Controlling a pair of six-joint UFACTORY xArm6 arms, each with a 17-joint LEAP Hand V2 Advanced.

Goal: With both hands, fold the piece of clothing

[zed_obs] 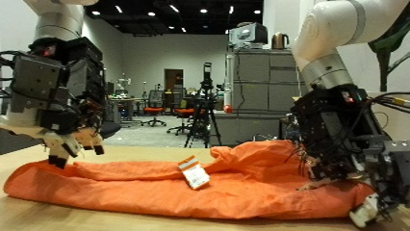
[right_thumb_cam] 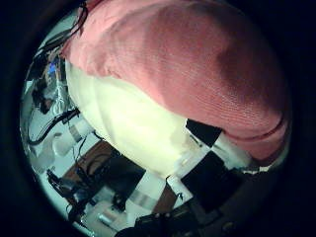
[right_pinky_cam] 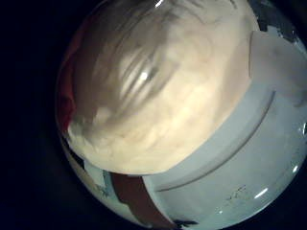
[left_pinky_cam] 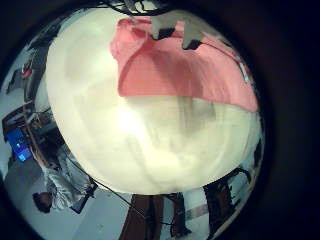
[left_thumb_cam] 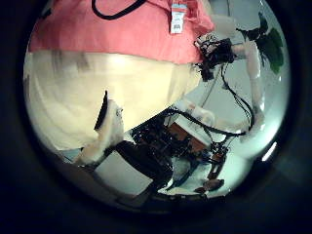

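An orange piece of clothing [zed_obs: 217, 178] lies in a long band across the wooden table [zed_obs: 77, 217], its white tag [zed_obs: 193, 175] facing up. My left hand [zed_obs: 58, 96] hangs over one end with relaxed fingers, whose fingertips [zed_obs: 77, 144] just reach the cloth and hold nothing. My right hand [zed_obs: 340, 140] is low over the other end, and its fingertips [zed_obs: 366, 212] touch the table at the cloth's edge. The right thumb side palm view is largely filled by the cloth [right_thumb_cam: 188, 69]. The cloth [left_pinky_cam: 180, 70] lies flat below the left palm.
Bare table [left_pinky_cam: 150, 140] spreads in front of the cloth. Behind the table stand grey cabinets [zed_obs: 256, 91], chairs and a tripod [zed_obs: 205, 106]. The other arm [left_thumb_cam: 244, 58] shows past the table's edge in the left thumb side palm view.
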